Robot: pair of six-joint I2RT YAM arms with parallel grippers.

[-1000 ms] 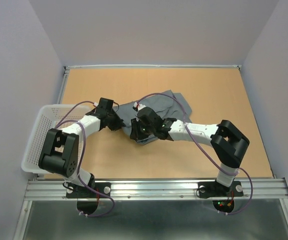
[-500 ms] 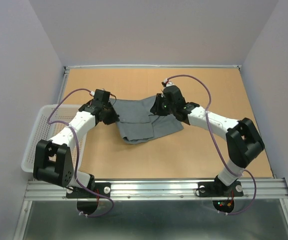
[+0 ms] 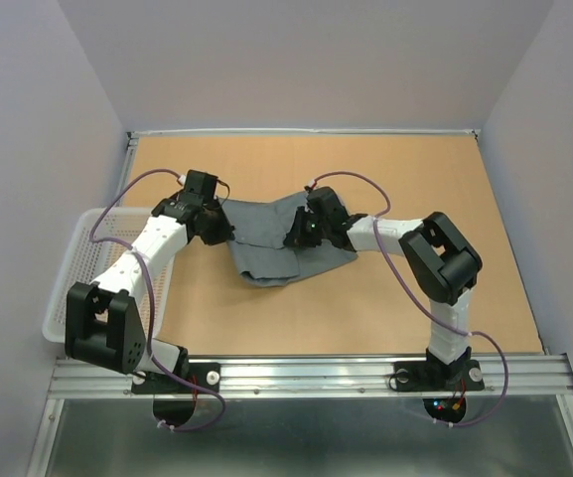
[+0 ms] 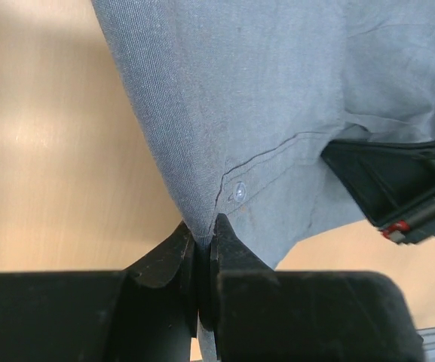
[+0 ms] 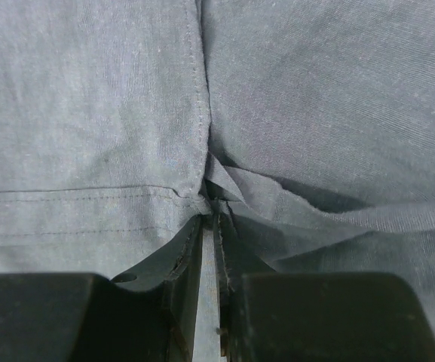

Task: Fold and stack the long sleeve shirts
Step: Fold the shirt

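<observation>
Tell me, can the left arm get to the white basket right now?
Probably yes: the basket lies beside it with nothing between, though the left gripper is clamped on the shirt.

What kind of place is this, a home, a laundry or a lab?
Probably a robotics lab test cell: black-and-white robot arms bolted to a metal rail, a wooden tabletop boxed in by plain pale walls, and one grey button-up cloth shirt.

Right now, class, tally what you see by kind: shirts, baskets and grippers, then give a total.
grey shirt: 1
white mesh basket: 1
grippers: 2, the left gripper and the right gripper
Total: 4
</observation>
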